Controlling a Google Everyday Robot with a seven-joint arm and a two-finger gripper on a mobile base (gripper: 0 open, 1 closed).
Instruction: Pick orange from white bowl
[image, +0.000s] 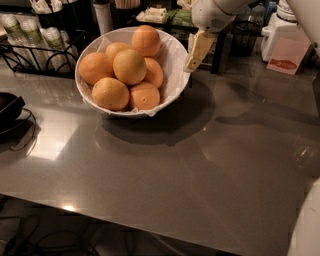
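Currently the robot's cream-coloured gripper (194, 57) hangs just beside the right rim of the wide white paper-lined bowl (175, 75); whether it is clenched or released cannot be told. The round deep-orange orange (146, 40) sits topmost at the bowl's back.

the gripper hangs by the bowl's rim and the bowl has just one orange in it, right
Not quite. The bowl holds a pile of oranges, seven showing, not one. The camera view shows this. The gripper does hang by the bowl's rim.
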